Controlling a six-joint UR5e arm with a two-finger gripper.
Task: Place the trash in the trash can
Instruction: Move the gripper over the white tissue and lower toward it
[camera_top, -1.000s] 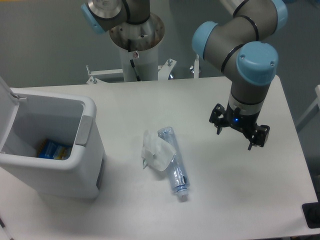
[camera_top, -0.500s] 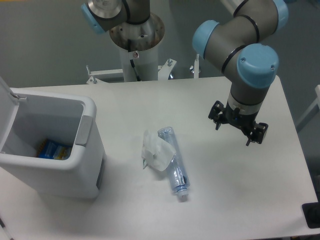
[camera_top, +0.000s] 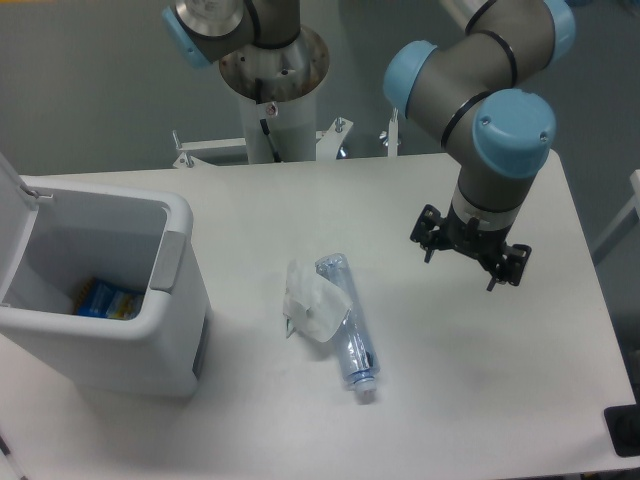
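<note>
Claw (camera_top: 467, 256) empty, fingers apart, right of wad (camera_top: 312, 303); should centre over wad before descending, clear of bottle (camera_top: 348, 323).

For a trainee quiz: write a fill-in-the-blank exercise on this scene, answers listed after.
1. The trash can's lid is ____.
2. The crumpled tissue lies partly on top of the ____.
3. The gripper holds ____.
4. The bottle's white cap points toward the ____ edge of the table.

Answers: open; bottle; nothing; near
</note>
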